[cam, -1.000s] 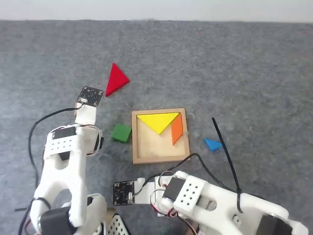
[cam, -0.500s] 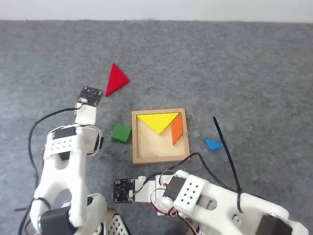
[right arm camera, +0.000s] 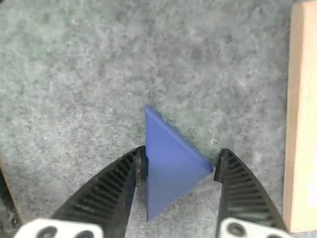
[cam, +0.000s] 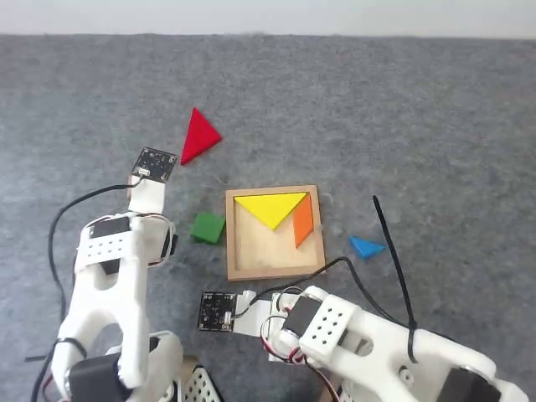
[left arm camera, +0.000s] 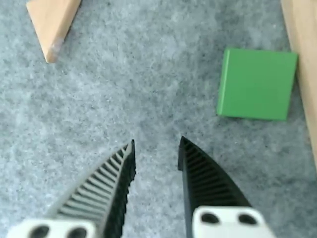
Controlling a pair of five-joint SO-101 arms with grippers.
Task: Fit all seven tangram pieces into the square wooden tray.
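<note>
- High view: we are seeing the left arm (cam: pixel 113 251) standing left of the wooden tray (cam: pixel 230 243), and the right arm (cam: pixel 335 331) lying across in front of the tray.
- Left wrist view: the left gripper (left arm camera: pixel 156 143) is hanging over the grey mat (left arm camera: pixel 99 89), fingers spread and holding nothing. The green square (left arm camera: pixel 256 84) is lying just beside the tray's wall, apart from the fingertips.
- Right wrist view: the right gripper (right arm camera: pixel 181 151) is open around the dark blue triangle (right arm camera: pixel 168 163), one finger by an edge and the other by a corner. The triangle is lying outside the tray, near its wall.
</note>
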